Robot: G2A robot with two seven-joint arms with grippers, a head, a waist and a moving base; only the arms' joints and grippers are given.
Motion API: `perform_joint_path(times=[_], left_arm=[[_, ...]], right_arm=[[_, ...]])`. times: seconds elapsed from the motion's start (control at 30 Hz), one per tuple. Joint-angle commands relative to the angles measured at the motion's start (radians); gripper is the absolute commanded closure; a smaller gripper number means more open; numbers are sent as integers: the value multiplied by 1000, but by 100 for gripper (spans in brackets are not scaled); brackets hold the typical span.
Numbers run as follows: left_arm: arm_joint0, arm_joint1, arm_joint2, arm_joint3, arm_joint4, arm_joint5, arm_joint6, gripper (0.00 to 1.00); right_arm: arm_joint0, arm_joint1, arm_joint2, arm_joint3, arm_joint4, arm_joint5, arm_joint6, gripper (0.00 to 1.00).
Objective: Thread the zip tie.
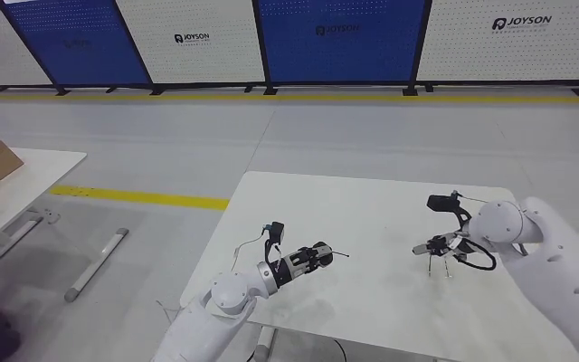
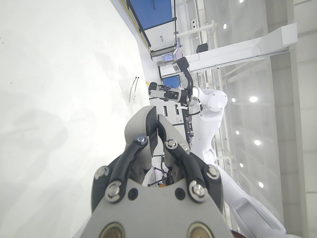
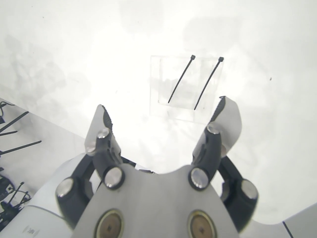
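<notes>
Right tool [image 3: 163, 104] spread wide, empty, held above tabletop [image 3: 74, 38]. Just beyond it, two zip ties [image 3: 180, 79] laid side by side, not touching, on clear plate [image 3: 154, 85]. Left tool [image 2: 156, 112] clamped tight well apart; thin black strand [image 1: 341, 253] seen poking from tip, judged another tie. No tie threaded yet; pickup judged in hand. Next: descent needed, one tie pinched cleanly, neighbour left undisturbed.

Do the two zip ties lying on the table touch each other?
Apart. The right wrist view shows one zip tie and the other zip tie lying side by side, with a bare gap between them all along.
</notes>
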Motion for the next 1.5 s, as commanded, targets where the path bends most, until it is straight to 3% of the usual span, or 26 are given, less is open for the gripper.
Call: perform_joint_path(times=[0.0,0.33,0.6,0.77,0.83,1.47], left_arm=[[0,0,0,0,0,0,0,100],[0,0,0,0,0,0,0,100],[0,0,0,0,0,0,0,100],[0,0,0,0,0,0,0,100],[0,0,0,0,0,0,0,100],[0,0,0,0,0,0,0,100]], right_arm=[[4,-3,-4,11,1,0,11,59],[66,-37,-83,138,18,23,15,53],[107,-69,-127,213,27,37,15,63],[126,-94,-154,267,29,41,13,63],[131,-104,-164,287,29,42,11,68],[194,-216,-243,506,41,24,-26,72]])
